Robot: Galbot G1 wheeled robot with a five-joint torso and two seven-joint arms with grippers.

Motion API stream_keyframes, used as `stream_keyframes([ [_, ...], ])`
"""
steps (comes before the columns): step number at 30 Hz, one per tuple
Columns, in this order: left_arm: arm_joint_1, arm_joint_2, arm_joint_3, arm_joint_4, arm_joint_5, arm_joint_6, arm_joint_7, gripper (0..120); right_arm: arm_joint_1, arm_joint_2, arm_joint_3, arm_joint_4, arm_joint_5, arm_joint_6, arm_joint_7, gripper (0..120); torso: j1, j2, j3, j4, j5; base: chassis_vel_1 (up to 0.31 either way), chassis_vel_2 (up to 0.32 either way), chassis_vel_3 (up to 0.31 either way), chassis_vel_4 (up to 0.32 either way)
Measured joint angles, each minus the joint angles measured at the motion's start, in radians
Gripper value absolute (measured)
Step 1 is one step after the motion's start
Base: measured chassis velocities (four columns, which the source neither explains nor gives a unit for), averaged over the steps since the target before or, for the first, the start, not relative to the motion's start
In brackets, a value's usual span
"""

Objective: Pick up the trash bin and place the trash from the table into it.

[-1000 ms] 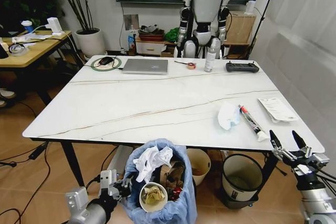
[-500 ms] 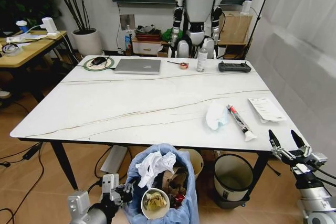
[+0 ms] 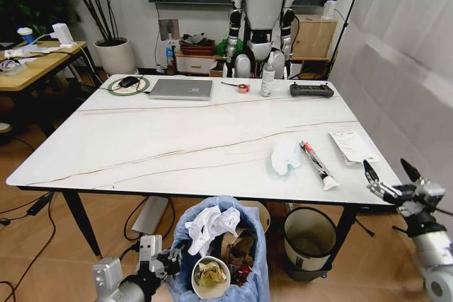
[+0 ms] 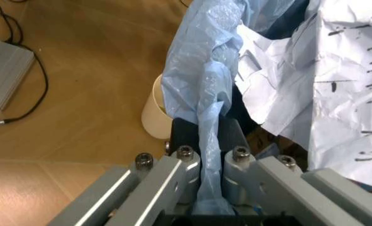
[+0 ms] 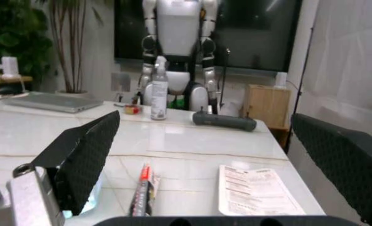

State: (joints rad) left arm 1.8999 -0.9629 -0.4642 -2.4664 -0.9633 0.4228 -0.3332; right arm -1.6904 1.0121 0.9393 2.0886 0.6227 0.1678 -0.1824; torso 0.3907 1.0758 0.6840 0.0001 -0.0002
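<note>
The trash bin [image 3: 241,284], lined with a crinkled light-blue bag, hangs low in front of the table [image 3: 177,139]. It holds crumpled white paper [image 3: 212,221] and a paper cup [image 3: 210,274]. My left gripper [image 3: 168,260] is shut on the bag's rim; in the left wrist view its fingers [image 4: 184,141] clamp a fold of the blue bag [image 4: 202,89]. On the table's right part lie a white tissue [image 3: 286,155], a red-and-white tube wrapper [image 3: 316,164] and a printed paper sheet [image 3: 352,147]. My right gripper [image 3: 393,177] stands open by the table's front right corner, holding nothing.
At the table's far side are a silver laptop [image 3: 180,88], a mouse on a green pad [image 3: 129,83], a tape roll [image 3: 243,88], a spray bottle [image 3: 267,79] and a black controller [image 3: 309,90]. A grey-and-black bin [image 3: 310,235] stands under the table. A humanoid robot [image 3: 262,12] stands behind it.
The whole picture has shifted, so the camera moved. My right gripper has risen to the table edge's height, still open. The left gripper keeps its hold on the bin.
</note>
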Motion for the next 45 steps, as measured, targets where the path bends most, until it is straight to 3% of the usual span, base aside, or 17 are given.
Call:
stream_keyframes([
  [12, -0.003, -0.003, -0.010, 0.003, -0.002, -0.001, 0.002, 0, -0.018, -0.162, -0.095, 0.126, 0.136, -0.092, 0.065, 100, 0.000, 0.000, 0.000, -0.0002, 0.0000, 0.000, 0.000, 0.000, 0.000],
  [16, 0.007, -0.001, -0.024, -0.007, -0.002, -0.001, 0.003, 0, 0.019, -0.282, -0.201, 0.131, 0.154, -0.100, 0.123, 100, 0.000, 0.000, 0.000, -0.0002, 0.0000, 0.000, 0.000, 0.000, 0.000],
  [18, 0.019, -0.006, -0.035, -0.014, -0.002, -0.001, 0.004, 0, 0.099, -0.345, -0.316, 0.134, 0.184, -0.125, 0.194, 100, 0.000, 0.000, 0.000, -0.0001, 0.0003, 0.000, 0.000, 0.000, 0.000],
  [19, 0.019, -0.006, -0.035, -0.014, -0.002, -0.001, 0.004, 0, 0.099, -0.345, -0.316, 0.134, 0.184, -0.125, 0.194, 100, 0.000, 0.000, 0.000, -0.0001, 0.0003, 0.000, 0.000, 0.000, 0.000],
  [23, 0.046, -0.013, -0.049, -0.016, 0.011, -0.001, 0.008, 0, 0.269, -0.412, -0.506, 0.113, 0.225, -0.165, 0.294, 100, 0.000, 0.000, 0.000, 0.0002, 0.0003, 0.000, 0.000, 0.000, 0.000],
  [26, 0.049, -0.025, -0.052, -0.017, 0.016, -0.001, 0.008, 0, 0.364, -0.436, -0.594, 0.080, 0.254, -0.204, 0.319, 100, 0.000, 0.000, 0.000, 0.0001, 0.0001, 0.000, 0.000, 0.000, 0.000],
  [33, 0.049, -0.031, -0.052, -0.008, 0.020, -0.001, 0.009, 0, 0.468, -0.446, -0.676, 0.040, 0.308, -0.273, 0.344, 100, 0.000, 0.000, 0.000, -0.0001, 0.0002, 0.000, 0.000, 0.000, 0.000],
  [45, 0.047, -0.036, -0.053, -0.017, 0.021, 0.001, 0.009, 0, 0.475, -0.452, -0.752, 0.027, 0.302, -0.315, 0.340, 100, 0.000, 0.000, 0.000, -0.0003, 0.0002, 0.000, 0.000, 0.000, 0.000],
])
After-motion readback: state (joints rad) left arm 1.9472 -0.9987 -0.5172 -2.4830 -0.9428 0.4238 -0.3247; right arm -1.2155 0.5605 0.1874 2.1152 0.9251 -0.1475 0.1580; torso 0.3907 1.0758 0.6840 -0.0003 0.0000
